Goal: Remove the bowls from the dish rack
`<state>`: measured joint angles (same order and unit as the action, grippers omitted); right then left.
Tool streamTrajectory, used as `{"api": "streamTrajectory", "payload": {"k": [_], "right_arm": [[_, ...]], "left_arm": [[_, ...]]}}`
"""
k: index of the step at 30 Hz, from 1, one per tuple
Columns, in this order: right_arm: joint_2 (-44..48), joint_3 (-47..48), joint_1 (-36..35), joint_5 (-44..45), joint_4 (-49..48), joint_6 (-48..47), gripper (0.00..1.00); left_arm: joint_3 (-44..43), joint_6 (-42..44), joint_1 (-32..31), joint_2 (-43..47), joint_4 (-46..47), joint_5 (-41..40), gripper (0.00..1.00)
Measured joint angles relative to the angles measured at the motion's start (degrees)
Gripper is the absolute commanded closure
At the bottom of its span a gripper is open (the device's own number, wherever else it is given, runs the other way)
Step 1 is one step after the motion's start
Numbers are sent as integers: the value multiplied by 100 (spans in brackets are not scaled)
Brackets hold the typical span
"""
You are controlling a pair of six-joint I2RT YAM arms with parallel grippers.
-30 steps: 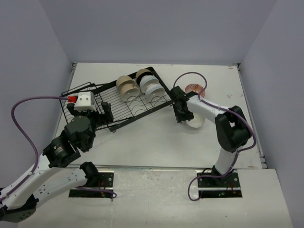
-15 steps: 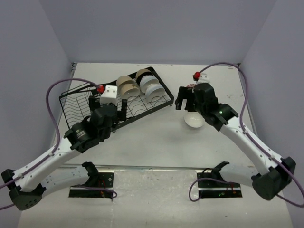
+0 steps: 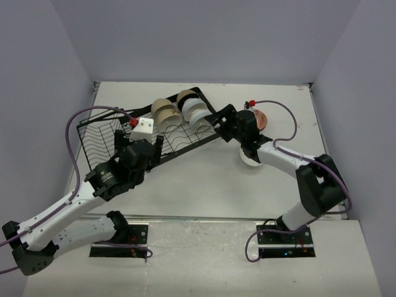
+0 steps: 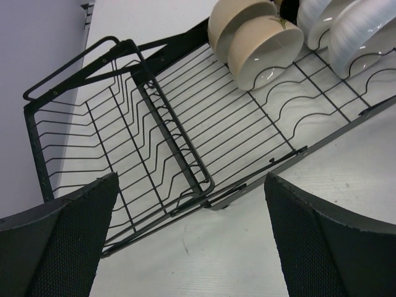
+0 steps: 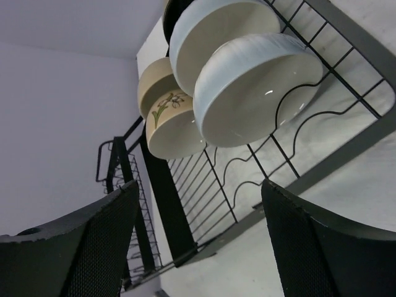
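White glazed ware comes first: the front white bowl (image 5: 257, 86) stands on edge in the curved slots at the far-right end of the rack (image 3: 102, 139). A second white bowl (image 5: 216, 31) sits close behind it. Beside this row stands a beige bowl (image 5: 170, 117) with a flower sprig on its wall, and another beige bowl (image 4: 238, 21) stands behind that one.

Two pieces already lie off the rack on the table (image 3: 204, 179): a patterned bowl (image 3: 257, 116) with a red-brown inside, and a plain bowl (image 3: 249, 159) partly hidden under the right arm.

Orientation:
- The long axis of the rack runs on a diagonal, from the deep basket section at the near left to the bowl slots at the far right.
- The bowls cluster at the far-right end only; the basket section holds nothing visible.

Tool state:
- The right gripper (image 5: 198, 185) has its fingers spread wide with nothing between them. It sits just beside the far-right end of the rack, and the front white bowl lies directly ahead of it and slightly above the line of the fingers.
- The left gripper (image 4: 192, 179) is fully spread and empty. It hovers over the middle of the rack, next to the basket section, with the beige pair ahead and to its right.

Judgement: the right arm is the nearer one to the white row, so the next pick likely falls to it. The approach is along the slot direction, straddling the upper rim of the front white bowl. The beige pair is within easier reach of the left arm.
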<state>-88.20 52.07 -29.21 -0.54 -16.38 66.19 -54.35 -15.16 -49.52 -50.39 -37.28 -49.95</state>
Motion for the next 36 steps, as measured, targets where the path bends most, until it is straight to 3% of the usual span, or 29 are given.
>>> {"api": "streamTrajectory", "payload": {"k": [5, 11, 21, 30, 33, 36], "right_arm": [[-1001, 219, 2, -37, -835, 756, 26], [-1991, 634, 2, -26, -1639, 1357, 33], [-2732, 811, -9, 81, -2879, 1685, 47], [-3346, 813, -81, 190, -4216, 2015, 77], [-3368, 813, -116, 251, -4334, 2028, 84], [-3370, 809, -122, 260, -4378, 2035, 96]], "left_arm": [[177, 28, 160, 457, 326, -15, 0], [339, 120, 1023, 1084, 732, 503, 0], [363, 131, 1062, 925, 940, 1207, 0], [363, 144, 1062, 968, 955, 1569, 0], [363, 149, 1062, 984, 962, 1637, 0], [365, 151, 1062, 1010, 973, 1690, 0]]}}
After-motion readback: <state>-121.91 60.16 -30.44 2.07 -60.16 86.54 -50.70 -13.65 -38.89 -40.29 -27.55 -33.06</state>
